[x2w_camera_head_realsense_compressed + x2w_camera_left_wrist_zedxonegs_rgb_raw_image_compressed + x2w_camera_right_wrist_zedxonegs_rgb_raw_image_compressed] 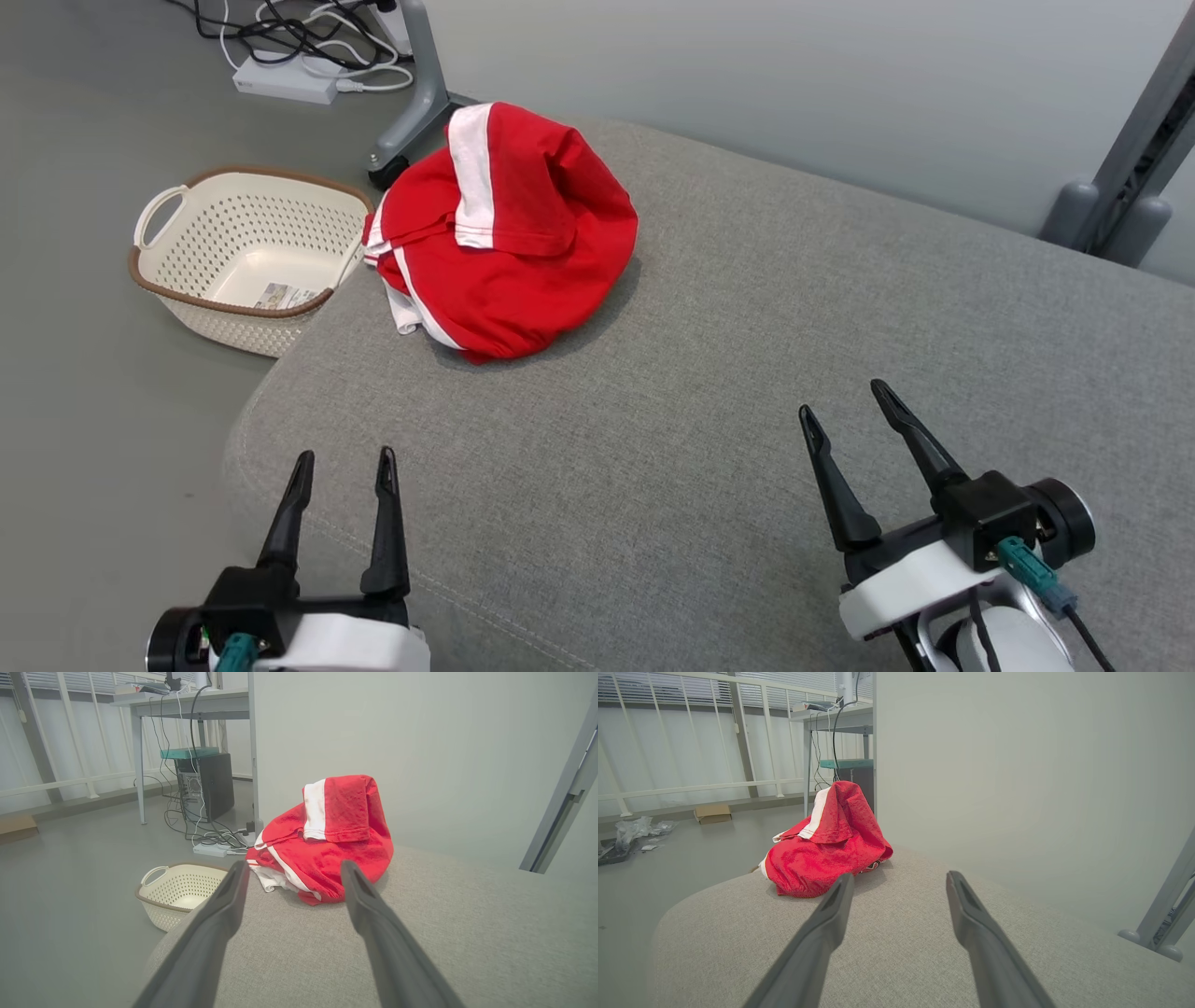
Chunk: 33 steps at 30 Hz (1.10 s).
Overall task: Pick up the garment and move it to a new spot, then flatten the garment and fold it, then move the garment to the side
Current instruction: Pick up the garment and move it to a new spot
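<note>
Red/wht-striped garment [509,233], grey cushion [747,392]

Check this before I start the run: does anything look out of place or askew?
The red garment lies crumpled in a heap at the far left edge of the grey cushion, beside the basket on the floor, where it could slip off. Nothing looks spilled or damaged.

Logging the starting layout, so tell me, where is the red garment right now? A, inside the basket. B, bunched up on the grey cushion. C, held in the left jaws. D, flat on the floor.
B: the garment sits crumpled on the cushion near its far left corner, next to the basket, which stands on the floor with no cloth inside.
</note>
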Available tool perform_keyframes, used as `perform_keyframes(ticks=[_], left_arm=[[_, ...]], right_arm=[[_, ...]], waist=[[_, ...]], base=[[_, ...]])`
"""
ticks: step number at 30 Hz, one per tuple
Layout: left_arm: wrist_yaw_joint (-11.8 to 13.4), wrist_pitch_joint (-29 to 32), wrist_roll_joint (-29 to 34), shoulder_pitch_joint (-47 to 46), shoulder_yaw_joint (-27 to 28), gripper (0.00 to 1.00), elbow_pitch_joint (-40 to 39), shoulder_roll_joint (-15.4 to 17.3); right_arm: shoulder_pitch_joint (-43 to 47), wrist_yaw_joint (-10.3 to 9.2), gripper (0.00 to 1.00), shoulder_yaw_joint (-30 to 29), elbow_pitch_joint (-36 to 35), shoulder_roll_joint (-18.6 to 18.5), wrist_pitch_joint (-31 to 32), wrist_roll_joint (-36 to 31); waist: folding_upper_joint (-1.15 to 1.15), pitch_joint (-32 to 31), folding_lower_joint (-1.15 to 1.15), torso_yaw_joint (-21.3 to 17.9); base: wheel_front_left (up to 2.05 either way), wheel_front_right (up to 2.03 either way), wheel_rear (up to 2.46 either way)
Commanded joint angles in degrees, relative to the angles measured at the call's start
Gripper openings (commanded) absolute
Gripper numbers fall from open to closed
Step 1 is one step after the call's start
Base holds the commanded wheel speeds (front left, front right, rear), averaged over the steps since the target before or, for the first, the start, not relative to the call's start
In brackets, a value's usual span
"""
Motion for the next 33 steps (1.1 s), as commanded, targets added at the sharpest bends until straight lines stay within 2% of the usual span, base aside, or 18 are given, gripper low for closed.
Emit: perform_keyframes(ticks=[1,6,8,11,15,19,26,30,33], left_arm=[[-1.0,0.0,-1.0,-2.2,0.6,1.0,0.0,0.2],[-3.2,0.0,-3.2,-6.3,3.0,1.0,1.5,0.2],[-5.0,0.0,-2.8,-9.6,4.6,1.0,2.3,0.2],[-8.2,0.0,-1.8,-15.1,6.7,1.0,4.6,2.3],[-11.5,1.2,-2.9,-24.9,7.5,1.0,11.5,6.2],[-13.4,10.4,-9.4,-35.6,7.3,1.0,18.4,8.3],[-14.1,27.8,-16.1,-50.4,2.4,1.0,24.6,12.4],[-14.0,31.6,-16.3,-56.1,0.1,1.0,27.4,14.6],[-14.0,33.4,-17.9,-59.6,-1.1,1.0,29.7,14.9]], right_arm=[[-0.1,0.03,1.0,-1.3,-0.7,-0.5,-0.3,-1.3],[-0.4,0.03,1.0,-2.7,-2.5,-0.8,-0.3,-3.0],[-1.3,0.02,1.0,-2.7,-3.3,-1.4,-0.3,-3.7],[-2.4,0.02,1.0,-1.6,-4.4,-2.2,-0.3,-4.1],[-4.6,0.02,1.0,-0.7,-5.2,-3.4,-0.3,-4.3],[-6.6,0.02,1.0,-0.1,-6.6,-4.0,0.0,-3.9],[-9.4,0.02,1.0,2.8,-11.2,-4.7,2.1,-3.1],[-10.5,0.02,1.0,4.0,-12.4,-5.0,3.1,-2.3],[-11.1,0.03,1.0,4.7,-12.7,-5.3,3.1,-2.2]], waist=[[0.0,2.1,0.0,0.2],[0.0,5.9,0.0,-0.5],[0.0,8.1,0.0,-1.3],[0.0,11.1,0.0,-2.6],[0.0,14.3,0.0,-4.3],[0.0,17.1,0.0,-5.4],[0.0,21.3,0.0,-7.8],[0.0,23.3,0.0,-9.3],[0.0,24.6,0.0,-10.3]], base=[[0.0,0.0,0.0],[0.0,0.0,0.0],[0.0,0.0,0.0],[0.0,0.0,0.0],[0.0,0.0,0.0],[0.0,0.0,0.0],[0.0,0.0,0.0],[0.0,0.0,0.0],[0.0,0.0,0.0]])
